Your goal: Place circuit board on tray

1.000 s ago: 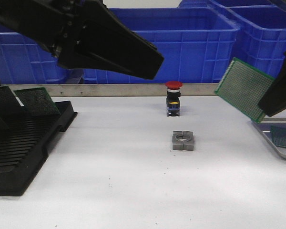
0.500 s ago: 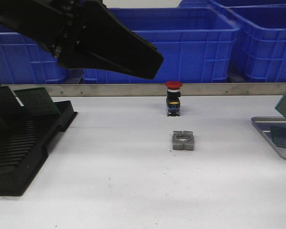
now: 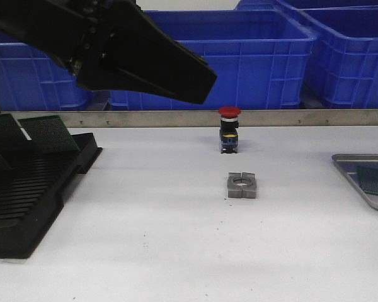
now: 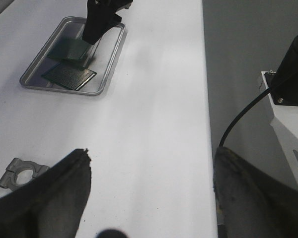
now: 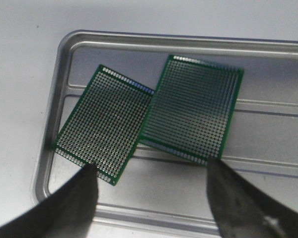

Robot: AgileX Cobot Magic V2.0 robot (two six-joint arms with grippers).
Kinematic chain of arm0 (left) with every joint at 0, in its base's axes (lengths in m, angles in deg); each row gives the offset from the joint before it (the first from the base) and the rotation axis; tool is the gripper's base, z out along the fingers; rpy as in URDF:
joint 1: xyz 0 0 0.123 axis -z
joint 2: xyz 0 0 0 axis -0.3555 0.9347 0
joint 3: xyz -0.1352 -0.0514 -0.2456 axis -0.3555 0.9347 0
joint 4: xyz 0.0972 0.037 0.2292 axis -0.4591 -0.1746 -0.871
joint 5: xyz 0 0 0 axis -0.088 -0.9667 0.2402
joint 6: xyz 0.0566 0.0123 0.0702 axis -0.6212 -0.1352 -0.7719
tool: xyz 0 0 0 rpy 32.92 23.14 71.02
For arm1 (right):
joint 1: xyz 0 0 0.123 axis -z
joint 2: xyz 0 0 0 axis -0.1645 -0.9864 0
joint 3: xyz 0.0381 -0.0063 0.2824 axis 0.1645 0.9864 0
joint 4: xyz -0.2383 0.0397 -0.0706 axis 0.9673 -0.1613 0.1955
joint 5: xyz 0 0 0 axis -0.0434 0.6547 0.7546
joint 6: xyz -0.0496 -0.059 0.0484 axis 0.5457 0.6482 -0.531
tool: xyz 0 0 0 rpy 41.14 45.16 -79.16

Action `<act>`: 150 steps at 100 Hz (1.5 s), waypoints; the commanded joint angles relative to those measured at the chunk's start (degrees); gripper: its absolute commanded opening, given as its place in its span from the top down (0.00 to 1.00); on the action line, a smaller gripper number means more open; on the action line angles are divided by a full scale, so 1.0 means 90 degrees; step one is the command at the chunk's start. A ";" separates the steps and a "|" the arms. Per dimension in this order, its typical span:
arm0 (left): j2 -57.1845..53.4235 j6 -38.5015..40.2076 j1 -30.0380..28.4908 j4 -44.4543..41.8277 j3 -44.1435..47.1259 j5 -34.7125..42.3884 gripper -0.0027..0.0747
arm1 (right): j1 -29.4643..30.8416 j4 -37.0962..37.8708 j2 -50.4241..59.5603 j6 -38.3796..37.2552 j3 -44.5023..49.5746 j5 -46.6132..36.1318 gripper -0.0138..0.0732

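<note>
The silver-grey tray [image 5: 139, 37] holds two green circuit boards. One board [image 5: 104, 131] lies flat, and the other board [image 5: 193, 109] overlaps its edge. My right gripper [image 5: 151, 171] hangs open and empty just above them. The left wrist view shows the tray [image 4: 105, 69], both boards [image 4: 69, 77] and my right gripper [image 4: 92, 39] over them. In the front view only the tray's corner [image 3: 349, 165] and part of a board [image 3: 375, 179] show at the right edge. My left gripper [image 4: 151, 152] is open and empty, raised high at the back left [image 3: 198, 85].
A black slotted rack [image 3: 31, 189] with green boards [image 3: 47, 132] stands at the left. A red push button [image 3: 229, 129] and a grey metal block [image 3: 242, 185] sit mid-table. Blue crates [image 3: 258, 56] line the back behind a metal rail.
My right gripper, which held a green board tilted in the air at the right, has moved right and out of the front view. My left arm has not moved.
</note>
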 commanded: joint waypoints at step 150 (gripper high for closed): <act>-0.2948 0.2964 -0.3205 0.0023 0.0815 0.3749 0.99 | -0.1386 -0.0598 0.4371 0.0185 0.1345 -0.1339 0.91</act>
